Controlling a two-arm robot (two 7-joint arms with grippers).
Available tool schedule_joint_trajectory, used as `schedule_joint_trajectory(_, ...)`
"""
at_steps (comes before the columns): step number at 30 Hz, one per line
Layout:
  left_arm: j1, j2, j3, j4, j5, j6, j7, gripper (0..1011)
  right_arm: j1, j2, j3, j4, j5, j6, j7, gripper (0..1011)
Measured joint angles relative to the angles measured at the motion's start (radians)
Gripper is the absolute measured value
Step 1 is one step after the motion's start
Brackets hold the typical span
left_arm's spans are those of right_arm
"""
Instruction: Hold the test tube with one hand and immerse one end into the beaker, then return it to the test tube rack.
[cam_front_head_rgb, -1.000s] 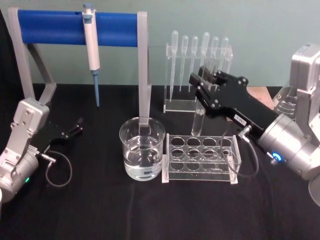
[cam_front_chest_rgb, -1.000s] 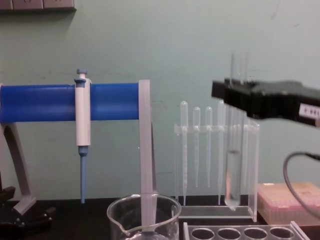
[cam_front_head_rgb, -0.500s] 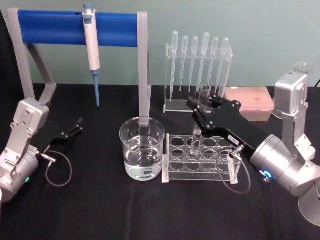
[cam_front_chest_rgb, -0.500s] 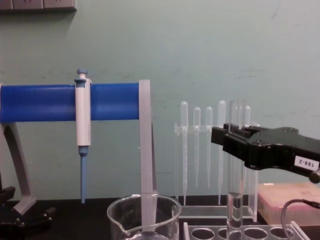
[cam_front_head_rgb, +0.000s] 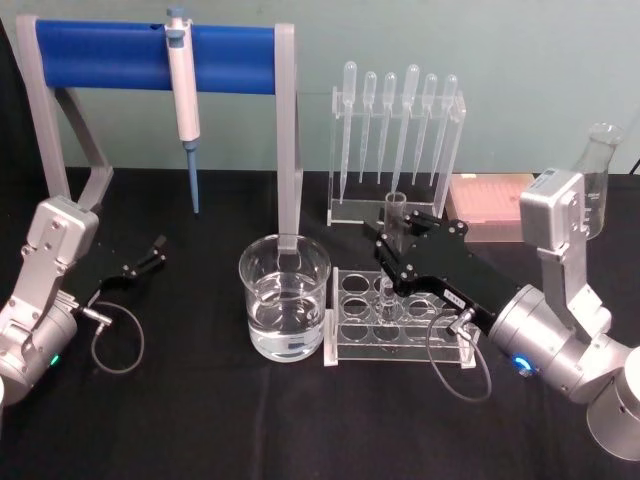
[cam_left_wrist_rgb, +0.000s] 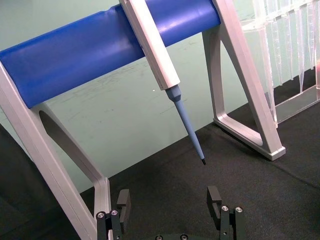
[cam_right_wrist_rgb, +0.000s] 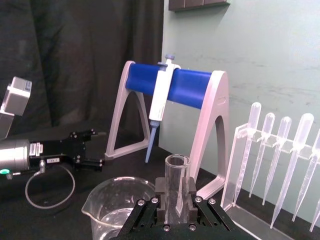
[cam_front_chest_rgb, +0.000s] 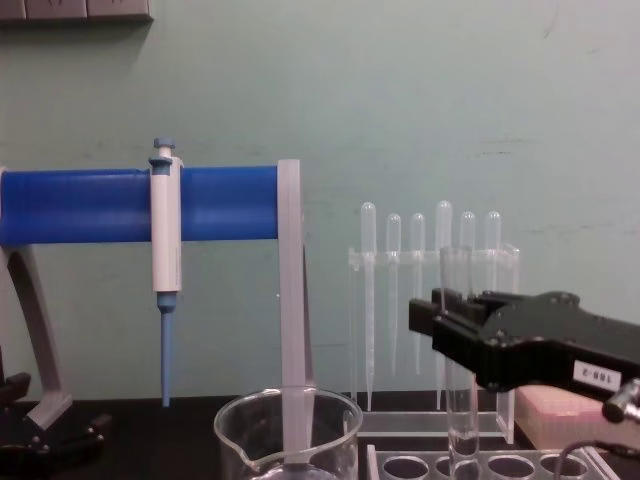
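Observation:
The test tube stands upright with its lower end down in a hole of the clear rack, right of the beaker. My right gripper, the hand, is shut on the test tube around its upper part. In the right wrist view the test tube's open mouth rises between the black fingers. The chest view has the right gripper low over the rack, with the test tube passing through it. The beaker holds clear liquid. My left gripper rests open at the left.
A blue-barred stand with a white-and-blue pipettor rises behind the beaker. A clear holder of plastic pipettes stands behind the rack, with a pink box to its right. A flask shows at the right edge.
My right gripper has come down with the test tube. The tube went from hanging above the rack to standing deep in one of its holes. The left arm stayed still.

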Motion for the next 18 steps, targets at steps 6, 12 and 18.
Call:
schedule_joint_trajectory(6,0.000,0.000,0.000,0.000,0.000,0.000,0.000,1000,0.005,-0.005,-0.004,0.031,-0.013,-0.008,0.011,225)
schedule_joint_trajectory(12,0.000,0.000,0.000,0.000,0.000,0.000,0.000,1000,0.019,-0.004,-0.019,0.053,-0.041,0.000,0.020,225)
schedule_joint_trajectory(18,0.000,0.000,0.000,0.000,0.000,0.000,0.000,1000,0.032,0.004,-0.036,0.054,-0.071,0.024,0.028,227)
